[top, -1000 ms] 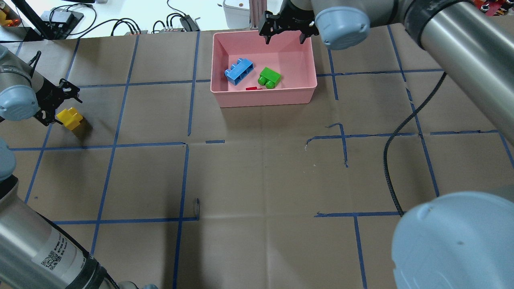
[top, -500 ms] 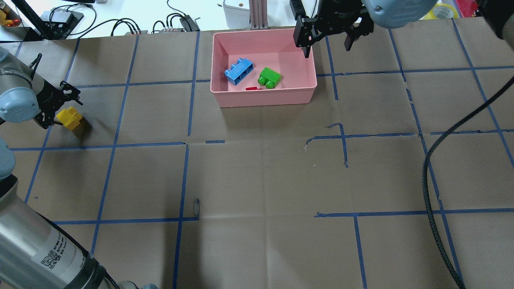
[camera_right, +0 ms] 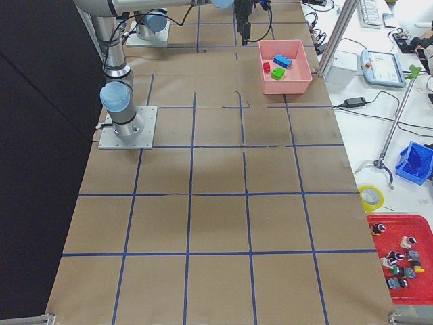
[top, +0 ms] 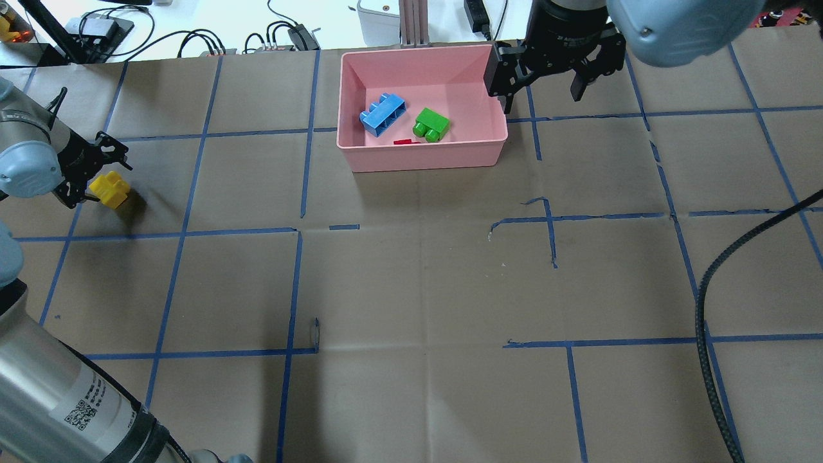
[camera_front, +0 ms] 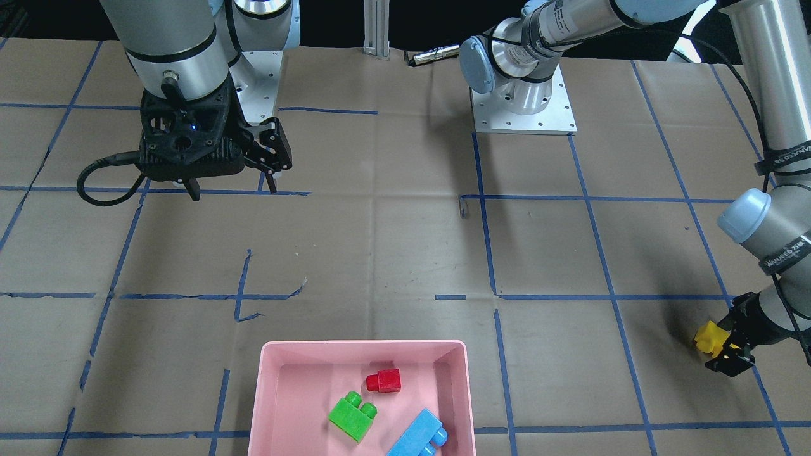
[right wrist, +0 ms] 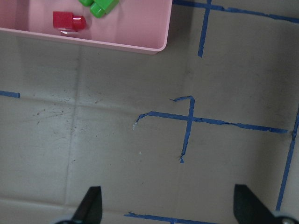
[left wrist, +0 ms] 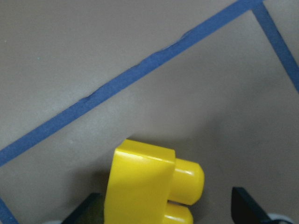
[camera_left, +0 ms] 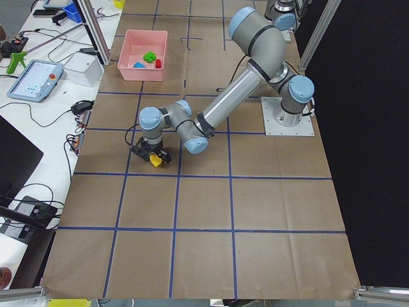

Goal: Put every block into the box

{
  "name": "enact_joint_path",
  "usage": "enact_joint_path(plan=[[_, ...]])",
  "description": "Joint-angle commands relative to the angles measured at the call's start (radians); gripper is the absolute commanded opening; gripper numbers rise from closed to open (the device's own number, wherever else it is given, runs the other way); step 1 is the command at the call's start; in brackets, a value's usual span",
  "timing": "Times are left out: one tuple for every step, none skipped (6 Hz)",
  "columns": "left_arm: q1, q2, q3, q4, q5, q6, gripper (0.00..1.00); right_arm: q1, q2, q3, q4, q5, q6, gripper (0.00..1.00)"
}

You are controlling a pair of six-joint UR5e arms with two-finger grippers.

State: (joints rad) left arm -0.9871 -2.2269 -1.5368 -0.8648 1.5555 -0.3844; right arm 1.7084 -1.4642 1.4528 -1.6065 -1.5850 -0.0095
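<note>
Your left gripper straddles the yellow brick on the table, well apart from the pink box, jaws apart. It is likely light, rigid and slick: pinch its flat sides, not the studs. The right gripper gapes empty.

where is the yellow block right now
In the overhead view the yellow block lies at far left, between the open jaws of the left gripper, far from the pink box.

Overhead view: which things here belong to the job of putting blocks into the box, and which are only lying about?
For the job: pink box, yellow block, blue block, green block, red block.

Lying about, beyond the table's far edge: cables, black adapter, white case.
</note>
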Motion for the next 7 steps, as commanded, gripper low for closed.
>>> enact_joint_path(plan=[[0.01, 0.003, -0.003, 0.0, 0.003, 0.004, 0.99, -0.006, -0.022, 0.046, -0.006, 0.011, 0.002, 1.0], [0.011, 0.006, -0.003, -0.002, 0.005, 0.006, 0.99, -0.007, -0.025, 0.046, 0.009, 0.01, 0.002, 1.0], [0.011, 0.015, -0.003, -0.013, 0.005, 0.006, 0.92, -0.009, -0.027, 0.047, 0.011, 0.005, 0.002, 1.0], [0.013, 0.012, -0.003, -0.016, 0.005, 0.022, 0.79, -0.012, -0.054, 0.079, 0.008, -0.003, 0.0, 1.0], [0.024, 0.01, -0.005, -0.025, 0.002, 0.027, 0.64, -0.041, -0.105, 0.131, 0.005, -0.001, 0.0, 1.0], [0.03, 0.012, -0.003, -0.037, -0.003, 0.027, 0.46, -0.082, -0.135, 0.167, 0.005, 0.0, -0.003, 1.0], [0.03, 0.016, -0.003, -0.06, -0.012, 0.027, 0.24, -0.084, -0.154, 0.184, -0.009, -0.001, 0.0, 1.0]])
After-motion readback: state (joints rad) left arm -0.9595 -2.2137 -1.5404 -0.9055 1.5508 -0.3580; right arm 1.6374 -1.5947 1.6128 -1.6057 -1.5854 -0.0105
